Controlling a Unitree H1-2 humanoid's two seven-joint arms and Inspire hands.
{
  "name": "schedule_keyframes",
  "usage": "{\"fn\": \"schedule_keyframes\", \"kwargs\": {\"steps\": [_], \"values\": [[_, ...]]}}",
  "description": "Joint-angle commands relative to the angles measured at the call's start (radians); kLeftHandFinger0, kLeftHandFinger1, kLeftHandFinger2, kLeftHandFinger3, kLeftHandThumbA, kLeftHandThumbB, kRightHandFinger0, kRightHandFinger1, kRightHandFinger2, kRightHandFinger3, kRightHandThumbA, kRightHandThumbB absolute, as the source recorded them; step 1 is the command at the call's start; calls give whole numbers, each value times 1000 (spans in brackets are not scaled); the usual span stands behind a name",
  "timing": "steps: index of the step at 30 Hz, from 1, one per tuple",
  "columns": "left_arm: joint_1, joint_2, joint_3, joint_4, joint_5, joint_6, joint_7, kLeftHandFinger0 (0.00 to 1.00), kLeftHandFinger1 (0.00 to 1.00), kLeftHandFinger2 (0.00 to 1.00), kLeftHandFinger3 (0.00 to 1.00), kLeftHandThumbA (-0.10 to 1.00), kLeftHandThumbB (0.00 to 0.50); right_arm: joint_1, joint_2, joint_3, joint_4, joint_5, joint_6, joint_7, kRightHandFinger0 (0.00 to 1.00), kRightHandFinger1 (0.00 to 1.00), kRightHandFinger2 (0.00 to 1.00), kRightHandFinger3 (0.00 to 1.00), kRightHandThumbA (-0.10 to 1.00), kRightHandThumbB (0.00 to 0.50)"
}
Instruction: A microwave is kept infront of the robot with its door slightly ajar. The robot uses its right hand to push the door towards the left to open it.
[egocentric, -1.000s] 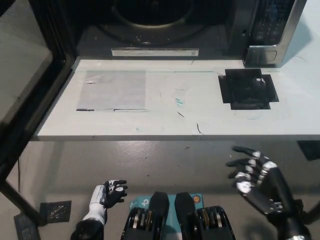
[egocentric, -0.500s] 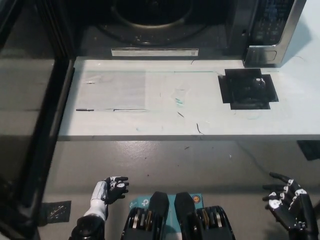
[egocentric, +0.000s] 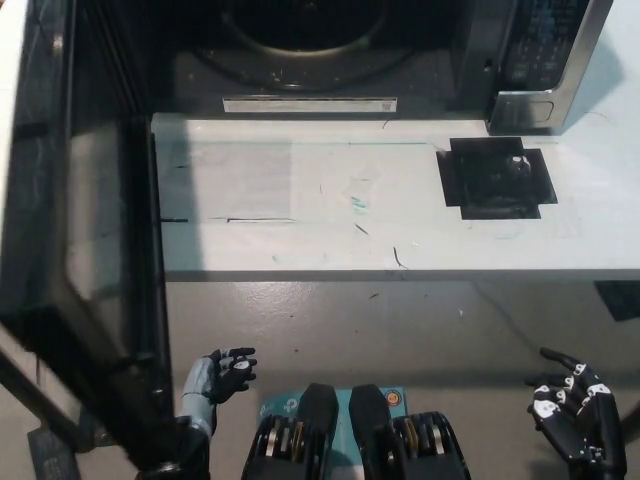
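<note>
The dark glass-panelled microwave door (egocentric: 80, 250) is seen swung wide at nine o'clock of the white desk (egocentric: 400, 210), baring the steel microwave's cavity (egocentric: 300, 40). The black right robot hand (egocentric: 578, 415), fingers spread and empty, is held low at five o'clock, well apart from the door; any finishing push would best be made flat-palmed and leftward near the door's free edge. The white left robot hand (egocentric: 222, 373) is rested at seven o'clock, loosely curled on nothing.

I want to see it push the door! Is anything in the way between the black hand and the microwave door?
The robot's own left hand and the black machinery at the bottom centre stand between them. The right hand hangs open low at the right, and the door stands at the far left. The left hand rests below the table.
</note>
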Motion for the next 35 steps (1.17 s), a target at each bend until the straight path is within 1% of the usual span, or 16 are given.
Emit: {"fn": "schedule_keyframes", "kwargs": {"steps": [1,3,6,9,13,19,21,22,23,24,26,28,31,32,33,35], "values": [[-29,8,0,-3,5,-21,12,668,568,581,549,178,0,-11,0,-3,3,-12,-85,-16,133,251,412,674,301,250],[-28,11,-4,3,7,-40,4,694,585,587,545,170,0,-11,-2,-3,5,-14,-85,-18,143,250,408,674,307,247],[-29,9,1,2,1,-30,5,661,564,569,536,175,10,-11,-2,-1,3,-19,-86,-21,154,255,406,666,309,243],[-30,8,3,1,-1,-28,5,618,536,555,523,170,1,-11,-1,-2,3,-13,-80,-23,158,262,407,661,303,247],[-34,9,1,12,1,-45,4,646,562,569,515,166,0,-15,-2,-3,4,-5,-83,-20,144,256,405,644,300,251],[-35,8,-5,3,14,-21,22,730,604,601,551,184,0,-14,-6,0,2,-16,-91,-22,119,243,416,645,296,251],[-34,6,-1,0,9,-19,20,716,597,596,546,177,0,-14,-5,-2,2,-9,-90,-20,127,252,422,644,283,251],[-32,7,0,-2,7,-17,19,681,579,582,545,181,0,-13,-4,0,2,-15,-90,-22,128,253,421,644,284,250],[-36,11,-8,16,15,-37,17,714,606,595,542,193,0,-14,-6,1,6,-19,-97,-22,129,258,431,645,287,249],[-36,11,-8,16,15,-37,17,717,608,596,542,196,0,-14,-6,1,6,-19,-97,-22,129,258,432,645,288,249],[-30,9,-7,-6,14,-17,17,677,581,588,549,214,0,-14,-6,1,3,-16,-90,-21,126,258,430,646,305,263],[-30,6,2,-5,2,-23,13,642,552,562,530,187,5,-15,-6,1,7,-20,-97,-23,121,253,419,645,301,262],[-34,6,2,-3,3,-23,14,660,564,565,517,192,0,-17,-9,3,6,-31,-97,-26,115,243,409,645,312,263],[-33,10,-6,1,12,-32,13,695,586,586,525,204,0,-17,-10,4,9,-39,-104,-28,110,239,408,644,309,257],[-35,9,-5,3,11,-32,13,703,596,604,547,204,0,-18,-11,4,10,-37,-107,-27,110,240,408,644,298,248],[-38,9,-5,11,10,-38,10,706,602,610,548,198,0,-19,-11,2,12,-28,-110,-22,113,240,405,632,279,248]]}}
